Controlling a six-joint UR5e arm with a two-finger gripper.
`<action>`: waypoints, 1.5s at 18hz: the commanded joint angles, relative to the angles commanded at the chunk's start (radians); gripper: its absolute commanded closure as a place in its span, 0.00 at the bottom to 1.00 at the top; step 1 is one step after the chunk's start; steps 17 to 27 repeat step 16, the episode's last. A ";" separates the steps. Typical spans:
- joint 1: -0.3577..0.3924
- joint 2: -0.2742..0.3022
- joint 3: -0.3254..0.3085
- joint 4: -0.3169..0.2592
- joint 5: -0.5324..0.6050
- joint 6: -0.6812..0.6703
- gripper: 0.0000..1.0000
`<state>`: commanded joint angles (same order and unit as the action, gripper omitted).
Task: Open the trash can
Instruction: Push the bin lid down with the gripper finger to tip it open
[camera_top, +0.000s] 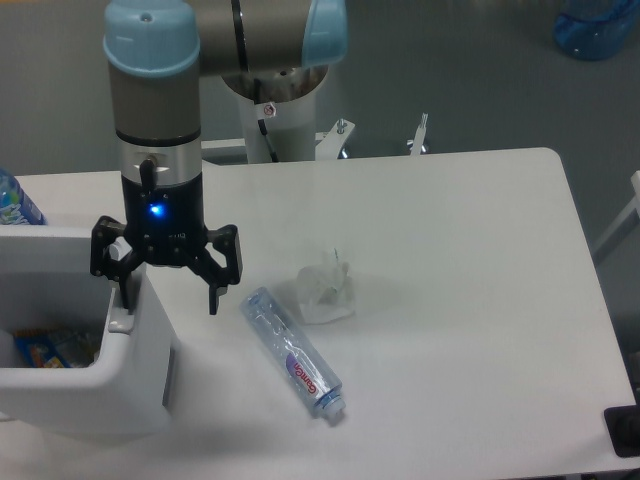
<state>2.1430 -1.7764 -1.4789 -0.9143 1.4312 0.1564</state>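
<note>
— So where is the bin (85, 390)?
— At the table's (450, 300) left edge, lid up, wrappers inside.
— And the gripper (168, 290)?
— Spread, one finger (124, 288) on the tab (121, 322).

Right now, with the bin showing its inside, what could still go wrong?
The end effector has one finger on the trash can push tab; lifting off may let the lid close again. Its other finger hangs near the bottle, so a sideways retreat could knock it.
</note>
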 joint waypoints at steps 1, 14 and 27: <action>0.002 0.002 0.014 0.000 0.002 0.005 0.00; 0.182 0.061 0.035 -0.187 0.101 0.445 0.00; 0.209 0.066 0.026 -0.196 0.104 0.475 0.00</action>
